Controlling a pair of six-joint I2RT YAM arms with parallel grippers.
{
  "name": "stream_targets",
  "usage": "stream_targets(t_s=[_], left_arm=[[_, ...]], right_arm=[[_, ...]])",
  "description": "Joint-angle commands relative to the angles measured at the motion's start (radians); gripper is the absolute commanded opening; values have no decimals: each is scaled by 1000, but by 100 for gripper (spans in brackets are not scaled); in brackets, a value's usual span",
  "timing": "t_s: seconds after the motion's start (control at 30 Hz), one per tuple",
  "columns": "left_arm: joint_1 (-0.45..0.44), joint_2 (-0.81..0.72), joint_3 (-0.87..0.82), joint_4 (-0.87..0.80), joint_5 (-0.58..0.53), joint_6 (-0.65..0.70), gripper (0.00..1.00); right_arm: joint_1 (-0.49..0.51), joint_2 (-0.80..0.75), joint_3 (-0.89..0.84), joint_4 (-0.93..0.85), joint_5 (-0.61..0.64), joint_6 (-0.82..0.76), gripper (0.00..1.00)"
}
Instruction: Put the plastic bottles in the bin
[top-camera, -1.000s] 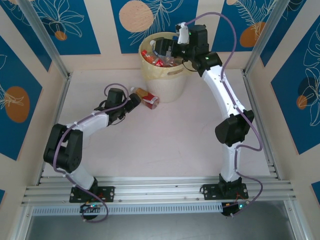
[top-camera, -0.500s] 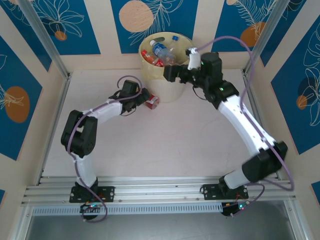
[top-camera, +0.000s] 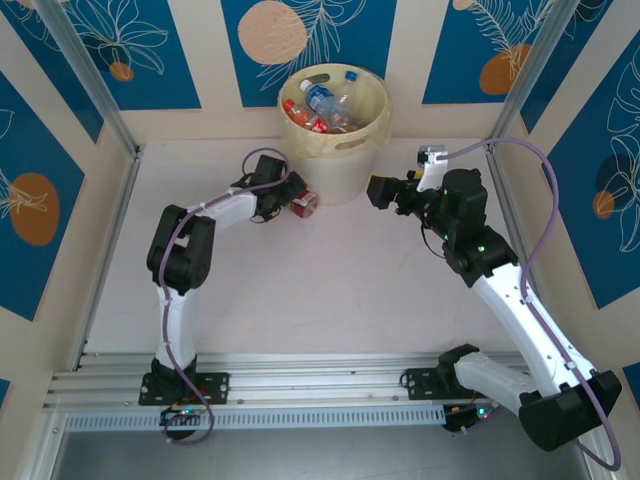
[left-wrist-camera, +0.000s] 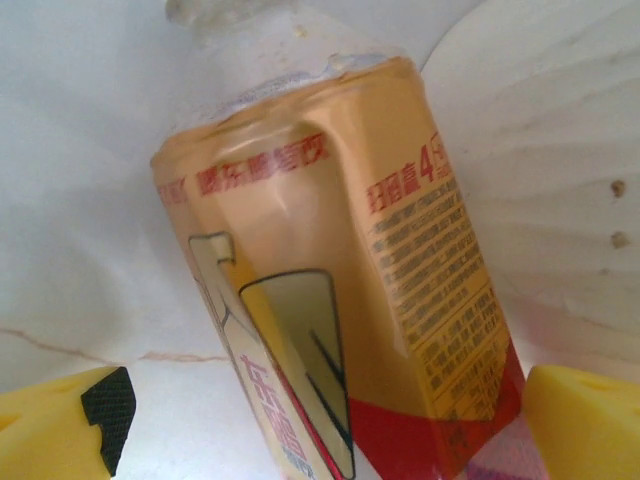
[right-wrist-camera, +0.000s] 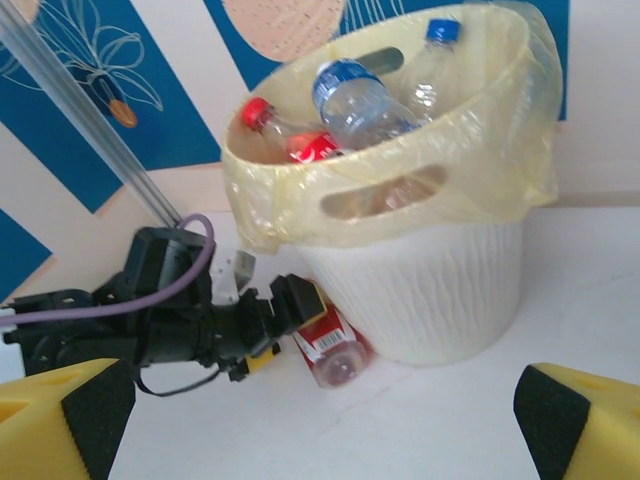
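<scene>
Moved forward over the last second, the left gripper (top-camera: 292, 195) now straddles the orange-and-red bottle (left-wrist-camera: 330, 300), which lies on its side on the table (top-camera: 330, 290) just beside the foot of the bin (top-camera: 372, 140); its jaws stand spread either side, not yet pinching. I would squeeze across the labelled body, gently since it looks crushable, then lift straight up above the rim. Bin wall crowds one side; free room lies nearward. Meanwhile the right gripper (top-camera: 377, 190), spread and empty, has backed off rightward, so the bin's mouth is open
</scene>
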Motion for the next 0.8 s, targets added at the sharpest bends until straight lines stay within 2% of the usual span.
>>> stream_targets(t_s=[0.0,0.17,0.37,0.47,0.63,0.77], left_arm=[[19,21,-17,-56,8,42,99],[47,-140,-242,68,-16,111,96],[80,-274,-348,2,-35,176,95],[80,-285,-309,-24,22,261,100],[61,-202,-108,-253,-70,458,100],[47,-146,-54,-278,-67,557,100]], right_arm=[[-6,-14,-10,-20,42,-3,99],[-7,-13,-28,-29,111,2,99],[-8,-10,-44,-4,137,5,99],[-8,-6,-45,-1,137,5,100],[-7,0,-44,-16,139,19,99],[-8,2,-44,-21,156,23,99]])
